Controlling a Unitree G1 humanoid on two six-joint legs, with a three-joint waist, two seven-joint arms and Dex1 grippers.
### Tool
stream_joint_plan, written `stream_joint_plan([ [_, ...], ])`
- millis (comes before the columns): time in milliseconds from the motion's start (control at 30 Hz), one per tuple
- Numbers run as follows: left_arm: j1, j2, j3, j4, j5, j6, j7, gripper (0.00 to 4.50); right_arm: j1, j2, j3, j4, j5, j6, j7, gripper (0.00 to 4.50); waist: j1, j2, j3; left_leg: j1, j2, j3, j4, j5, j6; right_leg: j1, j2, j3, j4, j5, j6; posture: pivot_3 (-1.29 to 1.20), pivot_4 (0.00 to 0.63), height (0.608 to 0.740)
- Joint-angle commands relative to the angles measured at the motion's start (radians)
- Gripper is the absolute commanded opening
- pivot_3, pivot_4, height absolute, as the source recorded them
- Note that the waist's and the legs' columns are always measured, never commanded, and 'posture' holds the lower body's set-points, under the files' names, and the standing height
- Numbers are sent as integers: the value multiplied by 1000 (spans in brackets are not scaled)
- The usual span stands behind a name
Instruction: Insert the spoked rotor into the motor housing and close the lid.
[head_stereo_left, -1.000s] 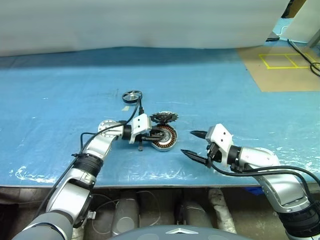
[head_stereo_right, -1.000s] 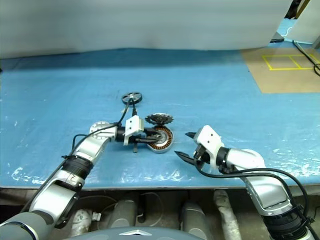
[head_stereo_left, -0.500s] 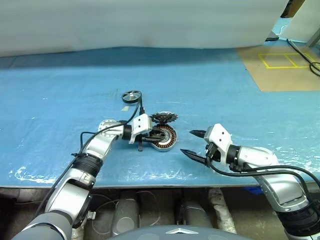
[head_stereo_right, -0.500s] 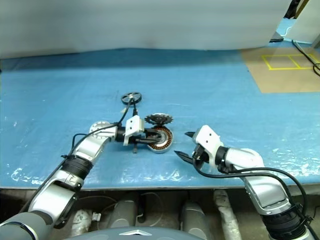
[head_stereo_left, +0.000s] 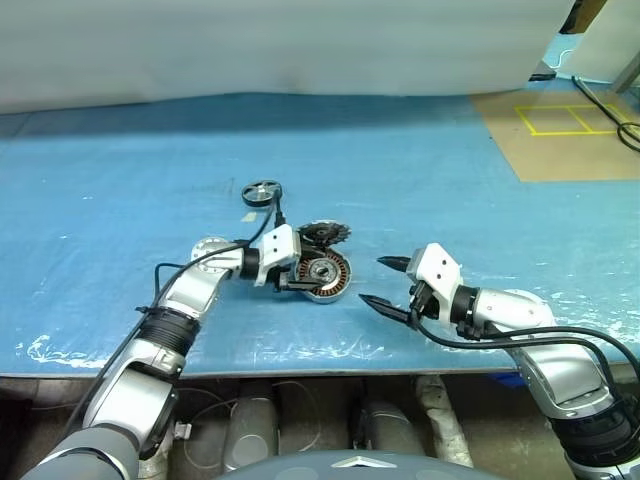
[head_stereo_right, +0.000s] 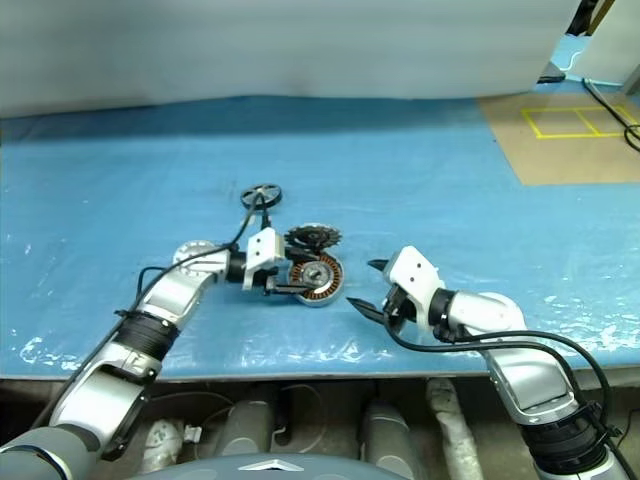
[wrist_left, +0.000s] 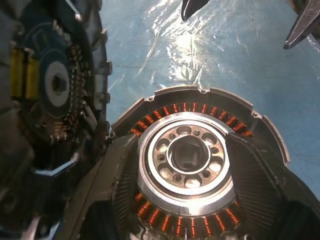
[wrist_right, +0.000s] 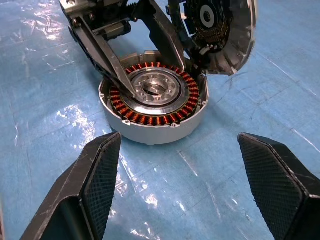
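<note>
Housing (head_stereo_left: 326, 273), centre frame: lid (head_stereo_left: 324, 234) upright, wheel (head_stereo_left: 262, 192) apart, upper left. Left claw (wrist_right: 145, 67) spread over coils, grasping nothing; right claw (head_stereo_left: 386, 283) released. Fetch wheel, seat flat.

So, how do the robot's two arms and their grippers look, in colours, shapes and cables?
Both arms have silver-grey, rounded metal segments with black ribbed joints near the elbow. Each wrist carries a white, boxy block. From it come two black, tapering fingers on the left gripper and the right gripper; the right fingers have a fine cross-hatched texture on the pads. A loose black cable loops along each arm to the wrist.
</note>
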Motion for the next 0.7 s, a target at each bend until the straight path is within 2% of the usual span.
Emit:
stream_joint_plan([
  [33, 34, 52, 66, -138, -123, 98, -63, 2938, -34, 21, -31, -26, 73, 18, 20, 3888, 0, 0, 0, 0, 0, 0, 0, 0, 0, -1, 0, 0, 0, 0, 0, 0, 150, 740],
  [67, 49, 87, 64, -172, -143, 138, -99, 2938, -45, 21, -25, -25, 85, 25, 33, 3888, 1, 0, 0, -1, 0, 0, -1, 0, 0, -1, 0, 0, 0, 0, 0, 0, 150, 740],
  [133, 73, 141, 70, -230, -187, 201, -151, 2985, -66, 18, -5, -21, 93, 27, 55, 3321, 0, 0, 0, -1, 0, 0, -1, 0, 0, -1, 0, 0, 0, 0, 0, 0, 150, 740],
  [267, 137, 200, 106, -355, -311, 353, -178, 2985, -141, 37, 71, 48, 74, 5, 106, 1930, 0, 1, 0, -1, 0, 1, -1, 0, 0, -1, 0, 0, 0, 0, 0, 0, 150, 740],
  [433, 225, 228, 126, -416, -332, 379, -154, 2985, -195, 49, 165, 152, 6, -56, 147, 96, 1, 1, 0, 0, 0, 1, -1, 0, 0, -1, 0, 0, 0, 0, 0, 0, 150, 740],
  [700, 413, 183, 200, -457, -302, 192, -63, 2985, -312, 141, 191, 295, -41, -94, 142, 15, -21, 1, 0, -1, 0, 2, -1, 0, 0, -2, 0, 1, 0, 0, 0, 0, 150, 740],
])
